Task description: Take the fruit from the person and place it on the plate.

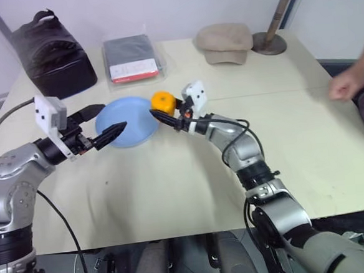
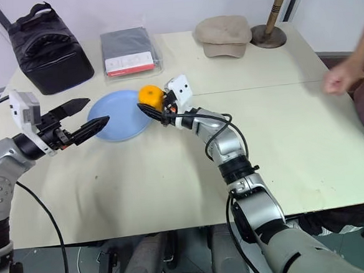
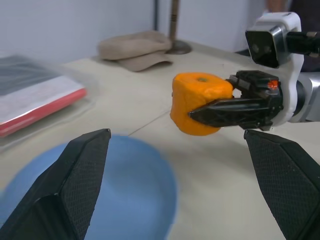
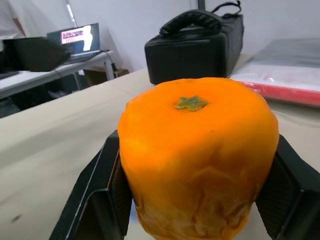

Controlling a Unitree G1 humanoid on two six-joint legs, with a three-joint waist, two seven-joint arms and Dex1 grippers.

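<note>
The orange fruit (image 1: 163, 102) is clamped between the black fingers of my right gripper (image 1: 161, 113), which is shut on it and holds it above the right edge of the light-blue plate (image 1: 126, 121). In the right wrist view the fruit (image 4: 199, 155) sits upright between both fingers, green stem cap on top. My left gripper (image 1: 106, 124) stands open at the plate's left side, pointing toward the fruit (image 3: 200, 104), with nothing between its fingers. The person's hand (image 1: 347, 84) rests over the table's right edge, empty.
A black bag (image 1: 52, 55) stands at the back left, with a flat grey-and-red packet (image 1: 131, 59) beside it. A tan cap (image 1: 225, 43) and a wooden stand (image 1: 280, 17) sit at the back right. The beige table (image 1: 172, 181) stretches toward its front edge.
</note>
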